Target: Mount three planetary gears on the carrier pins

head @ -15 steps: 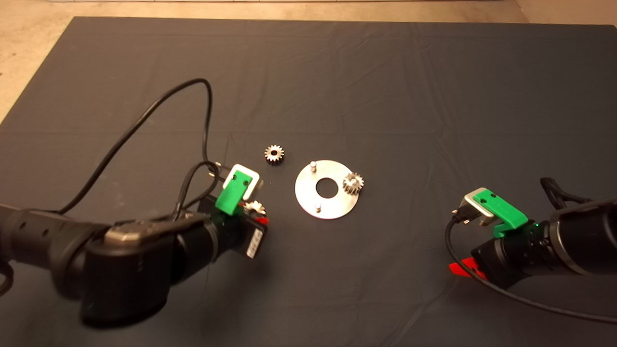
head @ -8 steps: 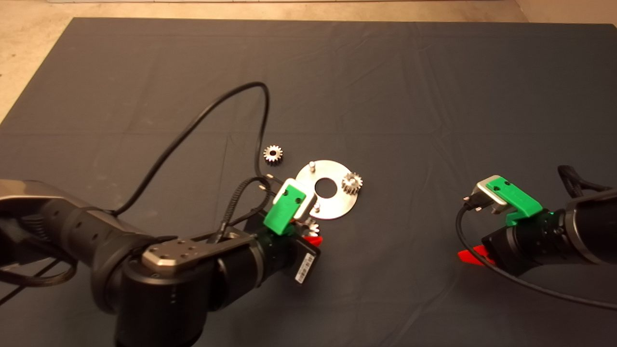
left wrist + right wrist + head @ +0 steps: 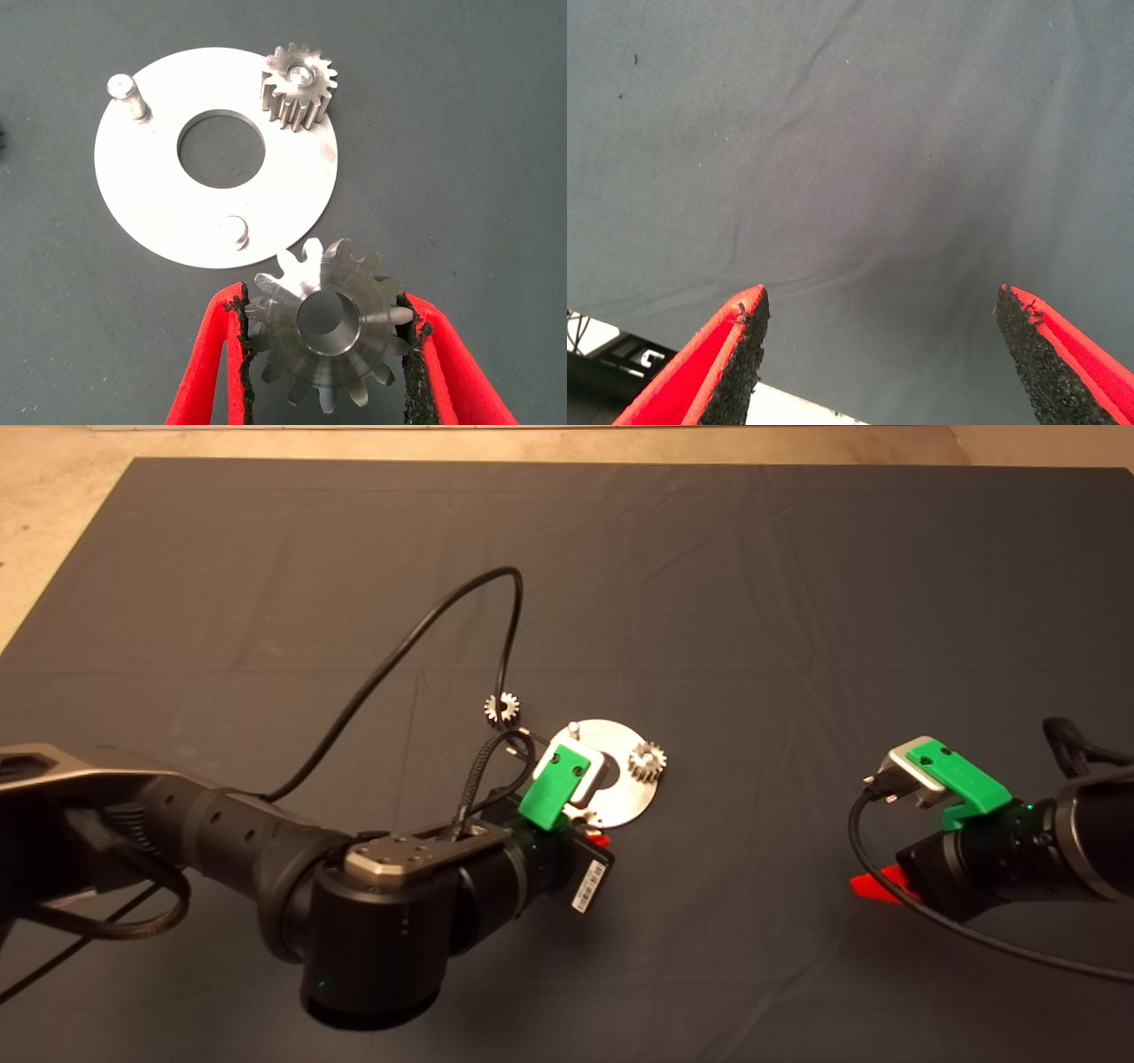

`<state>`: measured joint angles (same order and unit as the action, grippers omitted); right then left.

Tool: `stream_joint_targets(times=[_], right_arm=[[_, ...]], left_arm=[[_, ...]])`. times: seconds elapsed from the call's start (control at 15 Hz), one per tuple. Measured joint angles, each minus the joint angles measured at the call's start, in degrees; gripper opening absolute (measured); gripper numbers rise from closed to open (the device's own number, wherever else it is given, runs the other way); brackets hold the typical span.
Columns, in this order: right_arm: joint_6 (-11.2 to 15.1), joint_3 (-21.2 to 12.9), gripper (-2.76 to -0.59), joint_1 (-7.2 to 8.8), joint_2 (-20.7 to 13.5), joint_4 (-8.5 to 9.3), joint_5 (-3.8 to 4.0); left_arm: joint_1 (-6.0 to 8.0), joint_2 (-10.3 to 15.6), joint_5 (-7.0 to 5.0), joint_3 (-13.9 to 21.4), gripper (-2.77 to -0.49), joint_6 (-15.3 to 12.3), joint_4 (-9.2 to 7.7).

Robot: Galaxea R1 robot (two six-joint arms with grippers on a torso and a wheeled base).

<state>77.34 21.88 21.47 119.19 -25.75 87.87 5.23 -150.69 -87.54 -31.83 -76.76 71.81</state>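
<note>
My left gripper (image 3: 586, 825) is shut on a shiny planetary gear (image 3: 328, 332), held bore up well above the near edge of the round silver plate (image 3: 631, 797). In the left wrist view the plate (image 3: 159, 204) carries one gear (image 3: 297, 86) seated on a pin and two bare carrier pins (image 3: 124, 91) (image 3: 236, 228); the held gear is close beside the nearer bare pin. The seated gear also shows in the head view (image 3: 648, 762). A third gear (image 3: 501, 708) lies loose on the mat, left of the plate. My right gripper (image 3: 881, 328) is open and empty at the mat's right side.
The dark mat (image 3: 709, 602) covers the table. The left arm's black cable (image 3: 416, 638) loops over the mat and passes next to the loose gear. The right arm (image 3: 1019, 850) sits low at the right edge.
My left gripper has carried the gear rightward from just left of the plate to the plate's near edge. My right gripper has drawn back a little to the right.
</note>
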Motion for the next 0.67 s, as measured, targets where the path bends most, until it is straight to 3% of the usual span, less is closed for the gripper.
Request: stream_joint_targets(times=[0.2,0.67], right_arm=[[0.0,0.0,-1.47,0.55,0.0,0.3,-0.12],[-0.1,0.0,-1.47,0.99,0.0,1.02,-0.09]], left_arm=[[-0.03,-0.8,-0.66,-2.9,-2.51,1.5,0.02],[-0.96,-2.3,-0.55,-5.8,-2.51,3.6,0.05]])
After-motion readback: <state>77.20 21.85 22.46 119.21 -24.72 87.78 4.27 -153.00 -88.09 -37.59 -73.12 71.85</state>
